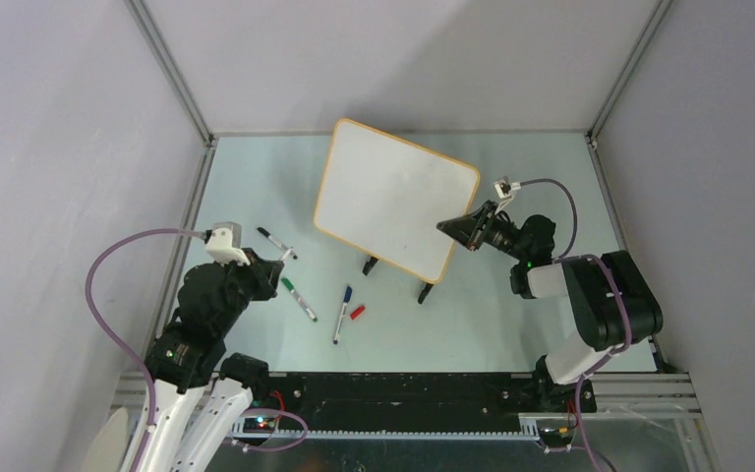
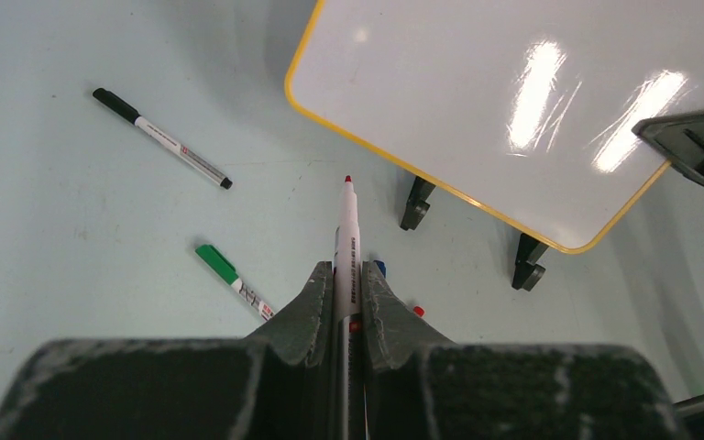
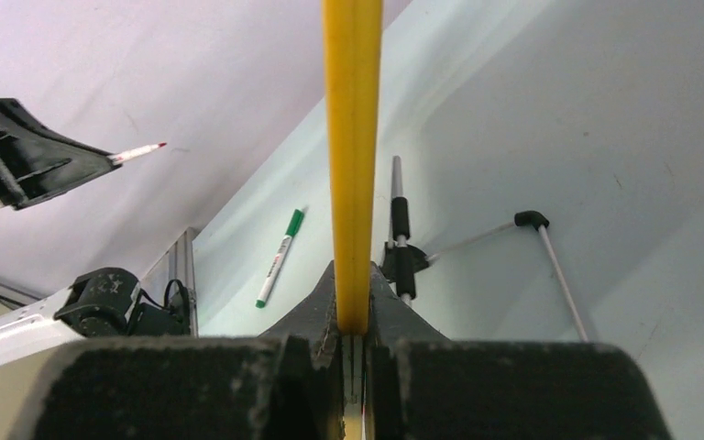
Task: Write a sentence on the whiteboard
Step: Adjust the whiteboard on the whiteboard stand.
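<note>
Left gripper [image 2: 346, 273], held up, grasps a red marker [image 2: 346, 225]; right gripper [image 3: 353, 280], outstretched, pinches the whiteboard [image 1: 393, 197] edge.

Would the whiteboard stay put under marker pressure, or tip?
Probably stiff: the whiteboard looks flat, without sag. Standing tilted on two small feet, it might tip or skid alone. The right gripper, shut on its edge, should steady it.
</note>
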`<state>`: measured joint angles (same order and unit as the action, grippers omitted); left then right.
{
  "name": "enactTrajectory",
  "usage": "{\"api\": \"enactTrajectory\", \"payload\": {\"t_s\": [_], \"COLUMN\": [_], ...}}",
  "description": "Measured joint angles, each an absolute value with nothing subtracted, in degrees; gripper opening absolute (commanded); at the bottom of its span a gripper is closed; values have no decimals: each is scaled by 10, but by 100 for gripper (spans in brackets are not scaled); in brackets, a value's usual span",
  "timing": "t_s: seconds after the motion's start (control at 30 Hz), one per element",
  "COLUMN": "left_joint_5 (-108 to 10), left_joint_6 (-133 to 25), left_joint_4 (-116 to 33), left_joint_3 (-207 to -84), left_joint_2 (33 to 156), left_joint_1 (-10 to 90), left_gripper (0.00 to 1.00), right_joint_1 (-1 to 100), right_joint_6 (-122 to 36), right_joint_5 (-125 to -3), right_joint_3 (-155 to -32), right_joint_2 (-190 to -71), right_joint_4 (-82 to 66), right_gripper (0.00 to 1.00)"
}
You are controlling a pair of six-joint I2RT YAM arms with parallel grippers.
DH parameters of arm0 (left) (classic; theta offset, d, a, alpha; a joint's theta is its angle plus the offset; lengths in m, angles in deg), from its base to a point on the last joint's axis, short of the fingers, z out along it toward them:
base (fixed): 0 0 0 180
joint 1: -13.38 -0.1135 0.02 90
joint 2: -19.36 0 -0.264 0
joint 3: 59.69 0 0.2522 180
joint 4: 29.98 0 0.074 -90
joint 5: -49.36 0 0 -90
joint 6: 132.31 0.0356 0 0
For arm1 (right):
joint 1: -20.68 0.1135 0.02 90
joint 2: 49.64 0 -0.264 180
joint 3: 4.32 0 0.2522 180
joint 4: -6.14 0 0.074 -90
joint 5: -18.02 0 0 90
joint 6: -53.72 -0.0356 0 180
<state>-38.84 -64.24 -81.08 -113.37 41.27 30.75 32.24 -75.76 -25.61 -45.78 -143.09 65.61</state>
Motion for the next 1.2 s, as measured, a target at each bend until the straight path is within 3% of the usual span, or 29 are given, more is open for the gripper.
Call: {"api": "enactTrajectory", "payload": {"t_s": [0.47,1.2], "left_joint_5": [-388,-380], "left_joint_6": [-642,-642], "left_joint_4": [-811,-811], "left_joint_3": [-1134,-1134], "left_joint_2": [414,413], "left_joint_1": [308,319], "left_gripper": [0,0], "right_joint_1": [274,240], "right_joint_6": [-762,-739], "right_joint_5": [-216,-264], "right_joint_3": [-357,-306], "right_joint_2": [-1319,-1290], "right_joint_4": [648,654], "right_gripper": [0,0]}}
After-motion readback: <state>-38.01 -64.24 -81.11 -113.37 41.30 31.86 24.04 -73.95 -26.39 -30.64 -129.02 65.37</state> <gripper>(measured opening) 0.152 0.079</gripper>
